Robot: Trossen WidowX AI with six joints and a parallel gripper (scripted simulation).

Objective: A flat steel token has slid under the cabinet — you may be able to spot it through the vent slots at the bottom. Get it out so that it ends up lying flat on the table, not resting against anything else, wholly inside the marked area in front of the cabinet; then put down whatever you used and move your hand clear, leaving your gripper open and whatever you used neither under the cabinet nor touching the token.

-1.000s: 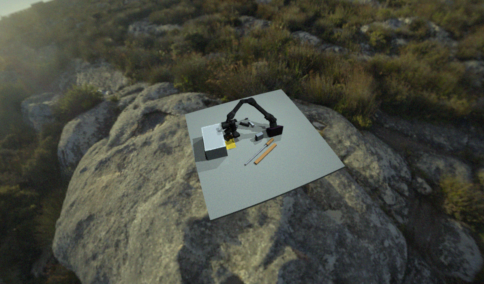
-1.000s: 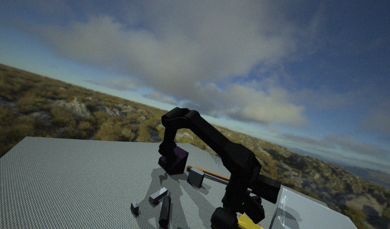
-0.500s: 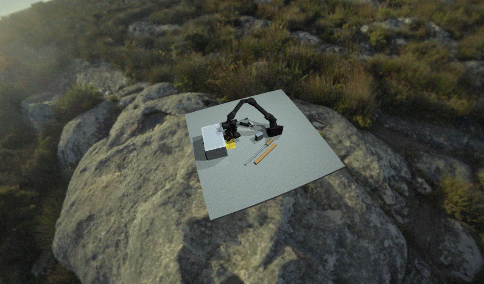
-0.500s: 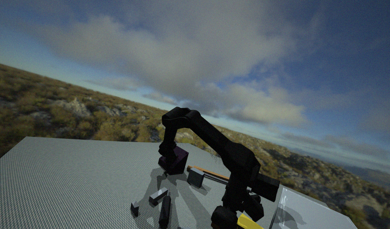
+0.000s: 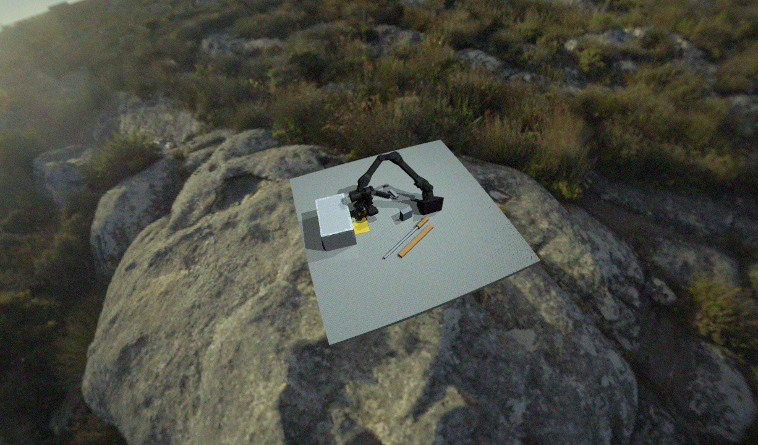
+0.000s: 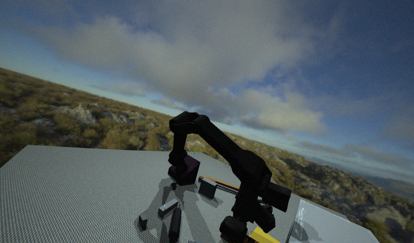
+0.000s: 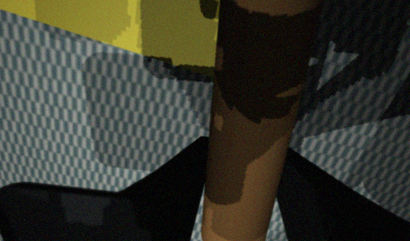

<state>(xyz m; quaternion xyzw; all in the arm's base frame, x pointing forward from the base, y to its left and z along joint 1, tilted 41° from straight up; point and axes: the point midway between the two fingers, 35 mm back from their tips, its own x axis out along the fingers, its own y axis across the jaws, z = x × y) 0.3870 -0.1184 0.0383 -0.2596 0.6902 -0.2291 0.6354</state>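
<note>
My gripper is shut on a round brown wooden handle, which runs up between the fingers in the wrist view. The far end of that tool is out of sight. The gripper is low over the table, just in front of the white-topped grey cabinet. The yellow marked area lies by the cabinet's front, beside the handle and partly hidden by the arm, with shadows across it. I cannot see the steel token in any view; the vent slots are not visible either.
A metal rod with an orange handle and a flat orange strip lie side by side. A grey block stands near the arm's dark base. A grey bar, a dark bar and a small block lie behind the arm.
</note>
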